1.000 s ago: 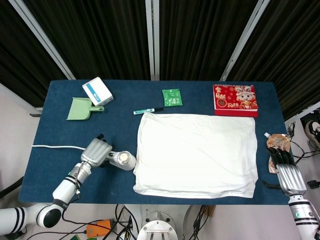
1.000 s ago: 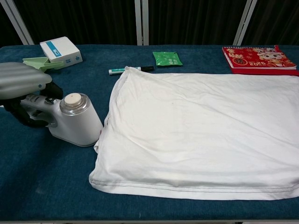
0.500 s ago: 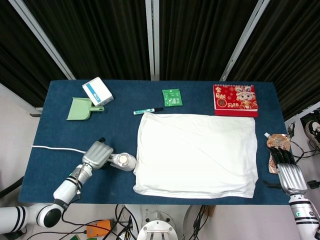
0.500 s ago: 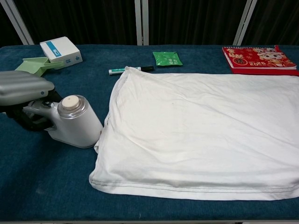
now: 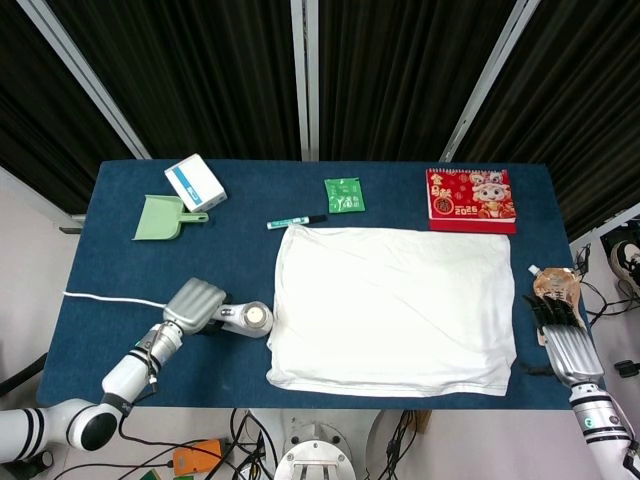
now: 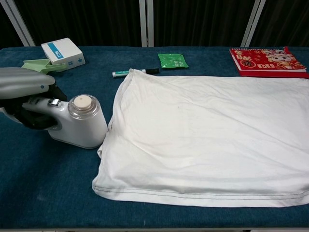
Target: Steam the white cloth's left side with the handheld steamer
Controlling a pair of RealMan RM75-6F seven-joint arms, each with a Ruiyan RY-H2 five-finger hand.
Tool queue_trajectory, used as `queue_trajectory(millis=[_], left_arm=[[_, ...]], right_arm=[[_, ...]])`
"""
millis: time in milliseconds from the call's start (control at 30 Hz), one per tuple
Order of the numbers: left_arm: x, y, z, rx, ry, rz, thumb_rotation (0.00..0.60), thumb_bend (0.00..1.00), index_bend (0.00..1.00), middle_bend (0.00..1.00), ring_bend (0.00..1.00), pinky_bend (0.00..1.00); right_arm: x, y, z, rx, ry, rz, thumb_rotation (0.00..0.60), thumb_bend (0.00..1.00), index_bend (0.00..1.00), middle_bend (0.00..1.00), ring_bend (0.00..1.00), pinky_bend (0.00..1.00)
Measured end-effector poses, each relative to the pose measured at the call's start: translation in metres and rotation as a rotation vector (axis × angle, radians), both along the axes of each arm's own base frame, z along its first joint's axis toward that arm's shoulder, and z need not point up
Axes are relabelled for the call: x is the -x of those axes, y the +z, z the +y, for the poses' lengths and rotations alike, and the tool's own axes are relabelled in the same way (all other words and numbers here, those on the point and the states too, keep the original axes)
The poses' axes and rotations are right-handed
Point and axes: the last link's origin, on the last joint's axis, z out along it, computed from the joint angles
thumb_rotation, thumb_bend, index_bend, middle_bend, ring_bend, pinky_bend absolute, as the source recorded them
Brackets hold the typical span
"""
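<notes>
The white cloth point(image 5: 393, 306) point(image 6: 207, 135) lies spread flat over the middle and right of the blue table. A white handheld steamer point(image 5: 243, 318) point(image 6: 79, 123) stands upright just left of the cloth's left edge, its round cap facing up. My left hand point(image 5: 194, 303) point(image 6: 21, 87) covers the steamer's handle from above, with its dark fingers wrapped around it. My right hand point(image 5: 565, 342) hovers at the table's right edge, fingers straight and empty, clear of the cloth.
A white cord point(image 5: 105, 295) runs left from the steamer. At the back lie a green dustpan point(image 5: 162, 217), a white box point(image 5: 195, 182), a marker pen point(image 5: 295, 222), a green packet point(image 5: 343, 194) and a red calendar point(image 5: 470, 198). An orange pouch point(image 5: 556, 285) sits past my right hand.
My left hand has shifted the steamer slightly, turning its head a bit toward the cloth's edge. The right hand has crept a little forward along the table's edge.
</notes>
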Motion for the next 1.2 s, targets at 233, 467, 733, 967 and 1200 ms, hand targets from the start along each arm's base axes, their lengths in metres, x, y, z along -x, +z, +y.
queue_trajectory(millis=[233, 467, 733, 967, 1200], left_arm=[[-0.005, 0.028, 0.017, -0.026, 0.033, -0.091, 0.600, 0.57, 0.87, 0.98, 0.82, 0.66], [-0.022, 0.051, 0.032, -0.041, 0.068, -0.240, 0.600, 0.59, 0.89, 1.00, 0.84, 0.66], [-0.067, 0.031, 0.043, 0.056, 0.047, -0.425, 0.600, 0.59, 0.89, 1.00, 0.84, 0.66], [-0.110, -0.012, 0.045, 0.134, -0.023, -0.463, 0.600, 0.59, 0.89, 1.00, 0.84, 0.66], [-0.131, -0.051, 0.048, 0.147, -0.049, -0.383, 0.574, 0.59, 0.89, 1.00, 0.84, 0.66]], right_arm=[[-0.003, -0.012, 0.001, -0.091, 0.008, 0.024, 0.600, 0.21, 0.05, 0.12, 0.00, 0.08], [-0.008, -0.027, 0.004, -0.173, 0.029, 0.020, 0.600, 0.54, 0.07, 0.12, 0.00, 0.10], [-0.013, -0.040, 0.005, -0.247, 0.058, 0.032, 0.600, 0.65, 0.08, 0.12, 0.01, 0.11], [-0.017, -0.048, 0.007, -0.310, 0.067, 0.044, 0.600, 0.77, 0.08, 0.12, 0.01, 0.11], [-0.020, -0.045, 0.007, -0.337, 0.067, 0.056, 0.600, 0.92, 0.08, 0.12, 0.01, 0.11]])
